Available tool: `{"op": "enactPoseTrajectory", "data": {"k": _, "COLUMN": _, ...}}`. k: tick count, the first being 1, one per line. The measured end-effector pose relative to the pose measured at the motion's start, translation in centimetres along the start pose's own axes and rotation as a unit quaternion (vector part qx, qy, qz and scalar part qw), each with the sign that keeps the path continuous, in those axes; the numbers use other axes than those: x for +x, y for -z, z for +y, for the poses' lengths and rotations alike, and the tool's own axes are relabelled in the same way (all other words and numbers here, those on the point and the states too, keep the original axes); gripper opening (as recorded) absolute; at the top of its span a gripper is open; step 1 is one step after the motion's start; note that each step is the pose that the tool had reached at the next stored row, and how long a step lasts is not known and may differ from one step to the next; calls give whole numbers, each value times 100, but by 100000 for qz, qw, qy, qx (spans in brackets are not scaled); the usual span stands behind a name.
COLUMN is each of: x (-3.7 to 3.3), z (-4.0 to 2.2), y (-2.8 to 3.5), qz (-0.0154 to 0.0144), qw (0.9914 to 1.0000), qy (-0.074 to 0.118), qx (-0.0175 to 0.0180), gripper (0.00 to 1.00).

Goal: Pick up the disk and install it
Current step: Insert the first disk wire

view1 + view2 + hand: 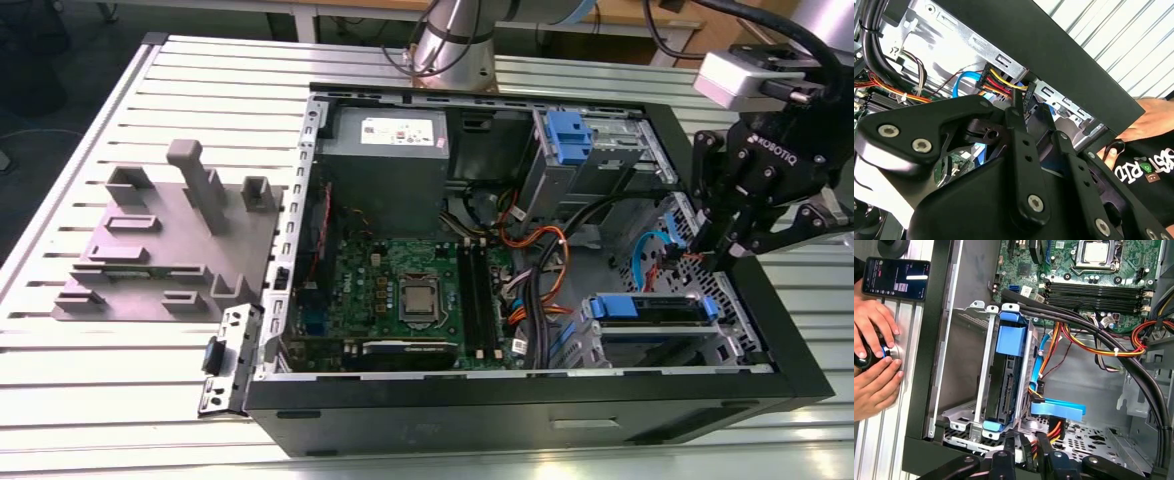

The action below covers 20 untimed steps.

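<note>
At the case's front corner, the gripper (1026,444) hangs just above the drive cage (981,365); it's partly open. The disk (1006,375) sits on edge in that cage, cables beside it. Probably stiff, fairly heavy, shock-sensitive w/ slick metal faces. The blue carrier likely flexes, so the end handle looks the best hold. Count: 1 disk, 1 gripper. Farther off: 1 bare blue bracket (567,135), 2 hands (874,355), 1 phone (896,277).
</note>
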State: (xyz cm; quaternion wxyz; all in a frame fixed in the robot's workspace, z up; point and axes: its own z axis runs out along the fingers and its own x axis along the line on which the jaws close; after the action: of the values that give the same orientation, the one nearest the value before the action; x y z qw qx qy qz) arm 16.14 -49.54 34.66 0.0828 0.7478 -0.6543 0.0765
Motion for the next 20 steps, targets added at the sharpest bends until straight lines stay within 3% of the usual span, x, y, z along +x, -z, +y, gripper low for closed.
{"op": "enactPoseTrajectory", "data": {"k": 14, "x": -3, "z": -2, "y": 1, "qz": 21, "qw": 100000, "qy": 26, "qx": -108, "gripper": 31}}
{"op": "enactPoseTrajectory", "data": {"k": 20, "x": -7, "z": -18, "y": 2, "qz": -57, "qw": 99996, "qy": 195, "qx": -842, "gripper": 31}}
